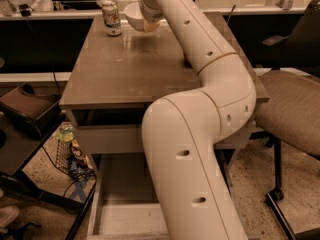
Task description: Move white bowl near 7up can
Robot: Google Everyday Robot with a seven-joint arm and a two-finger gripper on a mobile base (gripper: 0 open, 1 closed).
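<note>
The white bowl [133, 16] hangs just above the far end of the brown table [115, 79], a short way right of the 7up can [111, 18]. The can stands upright near the far left corner. My gripper [148, 23] is at the bowl's right rim, shut on it, and the large cream arm [200, 134] reaches to it from the front right. A shadow lies on the table under the bowl.
The arm covers the right part of the table. A padded office chair [295, 109] stands on the right. On the floor at the left are a wire basket [70, 156] with a bottle and a dark stand [27, 111].
</note>
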